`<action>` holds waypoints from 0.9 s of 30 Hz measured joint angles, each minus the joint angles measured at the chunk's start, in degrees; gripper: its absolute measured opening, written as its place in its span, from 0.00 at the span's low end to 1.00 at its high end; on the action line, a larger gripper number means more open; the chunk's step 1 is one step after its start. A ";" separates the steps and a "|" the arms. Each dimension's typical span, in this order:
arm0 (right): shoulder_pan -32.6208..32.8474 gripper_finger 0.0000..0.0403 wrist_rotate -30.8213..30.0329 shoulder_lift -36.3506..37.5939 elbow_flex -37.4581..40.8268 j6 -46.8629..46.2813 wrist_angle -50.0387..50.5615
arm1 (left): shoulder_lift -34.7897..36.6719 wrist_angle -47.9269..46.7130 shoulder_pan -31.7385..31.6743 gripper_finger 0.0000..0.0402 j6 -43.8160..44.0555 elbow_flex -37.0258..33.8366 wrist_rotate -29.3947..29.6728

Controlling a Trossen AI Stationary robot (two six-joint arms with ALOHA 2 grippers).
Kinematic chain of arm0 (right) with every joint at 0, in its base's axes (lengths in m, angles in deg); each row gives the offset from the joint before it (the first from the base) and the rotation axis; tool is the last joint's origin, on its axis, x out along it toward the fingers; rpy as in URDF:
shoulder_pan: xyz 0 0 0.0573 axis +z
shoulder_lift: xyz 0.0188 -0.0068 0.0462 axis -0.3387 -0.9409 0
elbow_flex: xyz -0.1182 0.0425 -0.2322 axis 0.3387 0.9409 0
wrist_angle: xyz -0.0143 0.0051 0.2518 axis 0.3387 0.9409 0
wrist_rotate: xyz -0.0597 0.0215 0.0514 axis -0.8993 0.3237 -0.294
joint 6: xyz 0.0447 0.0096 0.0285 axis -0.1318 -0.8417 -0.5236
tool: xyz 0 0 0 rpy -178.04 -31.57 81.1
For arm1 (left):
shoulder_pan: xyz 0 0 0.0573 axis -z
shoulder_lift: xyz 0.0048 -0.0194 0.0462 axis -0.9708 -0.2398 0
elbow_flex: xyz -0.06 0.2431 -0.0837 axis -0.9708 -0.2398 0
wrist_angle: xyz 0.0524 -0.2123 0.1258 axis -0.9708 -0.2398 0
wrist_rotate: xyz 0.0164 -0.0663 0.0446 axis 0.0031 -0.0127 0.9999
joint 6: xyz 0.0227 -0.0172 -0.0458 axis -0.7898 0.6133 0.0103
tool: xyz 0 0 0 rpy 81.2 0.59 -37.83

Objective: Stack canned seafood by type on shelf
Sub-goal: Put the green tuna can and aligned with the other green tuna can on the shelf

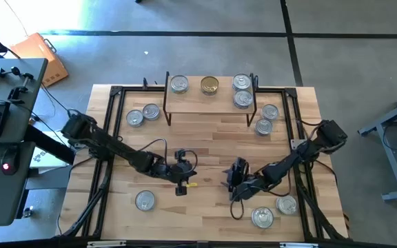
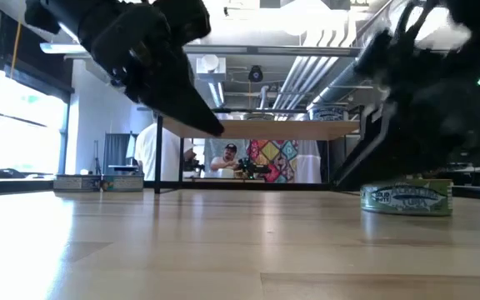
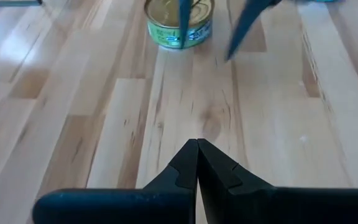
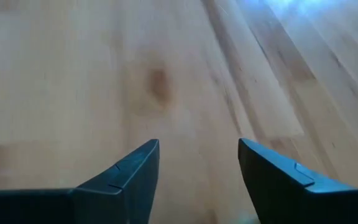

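While four tins (image 1: 242,98) are kept on the shelf (image 1: 211,102), the rest are scattered over the surface (image 1: 212,145). The right pincer (image 1: 234,180), parted and empty, is held low mid-surface, probably for pickup; the left pincer (image 1: 180,176) is clenched, empty.

The wooden table (image 1: 205,141) carries the shelf (image 1: 209,96) at its far edge. Four tins (image 1: 243,98) sit on the shelf. Two tins (image 1: 143,114) lie left of it, two right (image 1: 267,118), one near-left (image 1: 145,200), two near-right (image 1: 274,211).
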 joint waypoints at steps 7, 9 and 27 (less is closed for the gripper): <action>6.62 0.44 -2.11 8.72 -5.88 -6.13 21.95 | -6.23 13.22 -0.04 0.00 -2.66 0.01 -0.01; 8.20 0.42 -1.62 10.20 -6.32 -12.90 29.78 | -8.08 17.13 -0.04 0.00 -4.86 0.00 -0.43; -4.43 0.14 12.85 2.42 3.93 1.02 -5.03 | -9.37 26.00 -1.94 0.05 -21.24 0.07 -2.63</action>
